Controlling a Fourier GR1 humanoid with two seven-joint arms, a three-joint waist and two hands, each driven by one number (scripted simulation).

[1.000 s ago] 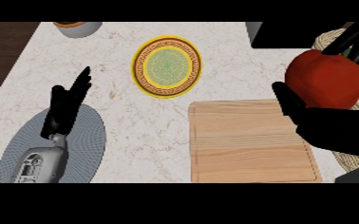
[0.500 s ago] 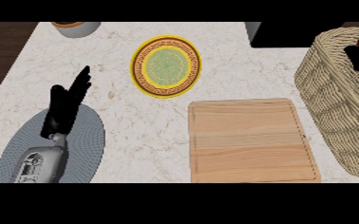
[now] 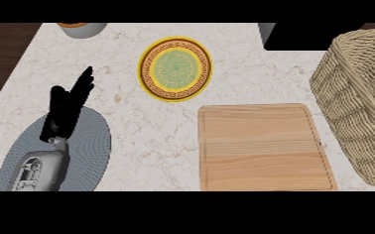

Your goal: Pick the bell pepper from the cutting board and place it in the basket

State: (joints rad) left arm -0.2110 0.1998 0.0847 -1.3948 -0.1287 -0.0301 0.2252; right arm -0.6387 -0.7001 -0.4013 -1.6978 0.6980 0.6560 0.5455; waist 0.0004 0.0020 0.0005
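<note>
Head view shows the cutting board [image 3: 264, 147] bare and no bell pepper or right hand in sight, so release is best made low inside the basket [image 3: 350, 94] at right, while the left hand [image 3: 67, 110] rests with fingers straight over the grey mat [image 3: 92, 144].

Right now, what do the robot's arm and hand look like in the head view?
Only the left one shows. The left hand is all black, with long slim fingers and a thumb. Behind it the forearm is a smooth, rounded grey shell with small dark recesses and pale markings on its top. No cables or sleeve show. The right arm and hand are out of view.
</note>
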